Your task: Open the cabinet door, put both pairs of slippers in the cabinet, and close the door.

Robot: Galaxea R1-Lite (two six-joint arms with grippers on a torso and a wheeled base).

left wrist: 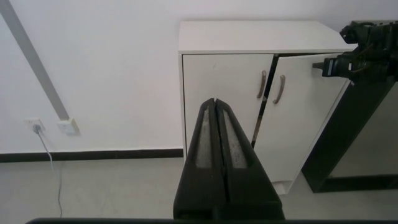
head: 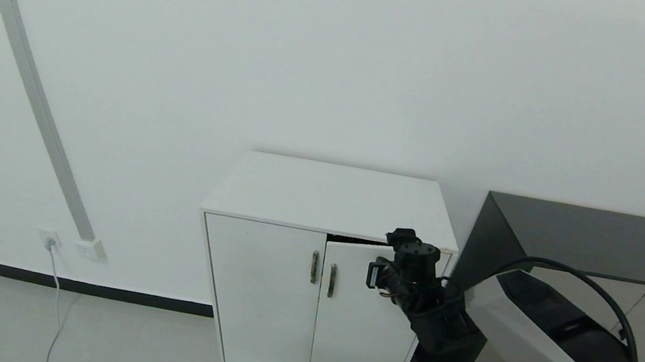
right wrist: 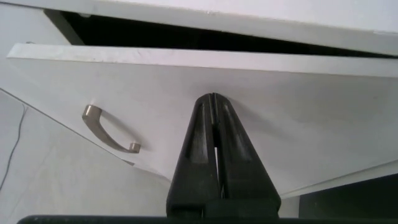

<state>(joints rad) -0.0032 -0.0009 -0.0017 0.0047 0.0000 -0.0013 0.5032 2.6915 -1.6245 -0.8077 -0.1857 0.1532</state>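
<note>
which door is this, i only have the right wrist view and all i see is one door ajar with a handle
observer: it's the right door of a two-door white cabinet, swung out a little at its handle edge, which is the edge at the cabinet's middle.
operator: is the other door open too
observer: no, the left door sits flush with the cabinet front, shut.
operator: where's my left claw
observer: the left claw is shut, well back from the cabinet, pointing toward the left door and touching nothing.
</note>
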